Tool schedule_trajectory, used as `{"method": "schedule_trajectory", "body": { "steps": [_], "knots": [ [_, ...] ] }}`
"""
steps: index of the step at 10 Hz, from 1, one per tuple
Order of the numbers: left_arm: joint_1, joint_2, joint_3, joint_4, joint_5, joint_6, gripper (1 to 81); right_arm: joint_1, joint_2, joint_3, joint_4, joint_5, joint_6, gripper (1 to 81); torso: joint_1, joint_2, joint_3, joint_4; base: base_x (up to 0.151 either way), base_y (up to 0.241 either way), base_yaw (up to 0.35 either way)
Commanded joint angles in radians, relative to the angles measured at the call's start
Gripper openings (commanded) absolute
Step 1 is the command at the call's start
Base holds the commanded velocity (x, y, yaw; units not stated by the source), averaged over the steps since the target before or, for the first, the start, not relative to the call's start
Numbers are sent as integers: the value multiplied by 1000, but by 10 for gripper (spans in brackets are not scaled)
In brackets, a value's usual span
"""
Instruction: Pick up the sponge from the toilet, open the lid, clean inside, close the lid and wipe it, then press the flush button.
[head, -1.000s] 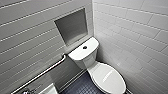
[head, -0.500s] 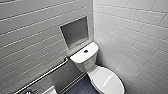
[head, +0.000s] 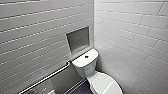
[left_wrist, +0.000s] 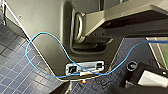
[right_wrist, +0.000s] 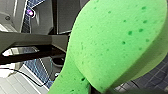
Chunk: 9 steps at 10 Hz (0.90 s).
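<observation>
The white toilet (head: 85, 65) stands in the corner of a white-tiled room, in the head view. Its lid (head: 106, 85) is down over the bowl. The dark round flush button (head: 86, 56) sits in the middle of the tank top. The bright green sponge (right_wrist: 112, 45) looms very close in the right wrist view, held in my shut right gripper, away from the toilet. Behind it show parts of my own body and dark blue floor. My left gripper is open and holds nothing that I can see.
A recessed niche (head: 78, 40) is set in the wall above the tank. A metal grab bar (head: 47, 77) runs along the left wall. Dark blue floor tiles (left_wrist: 15, 72) and a blue cable (left_wrist: 45, 37) on my body show in the left wrist view.
The whole head view has shifted, so the camera has moved; the toilet now sits lower in the picture. Both grippers are as before.
</observation>
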Motion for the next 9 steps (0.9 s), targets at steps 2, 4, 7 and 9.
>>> {"method": "schedule_trajectory", "body": {
  "steps": [2,4,7,9],
  "knots": [
    [-29,-14,-4,-8,97,5,811,-4,-19,12,-23,-57,-3,10,-4,5,122,0,0,0,0],
    [-30,-14,-4,-8,97,3,811,-3,-19,13,-22,-56,-3,10,-11,17,189,0,0,0,0],
    [-30,-12,-6,-7,99,5,811,2,-16,12,-20,-56,-1,10,-83,124,187,0,0,0,0],
    [-30,-11,-6,-7,99,5,811,2,-10,10,-20,-56,-1,10,-101,173,201,0,0,0,0]
  ]
}}
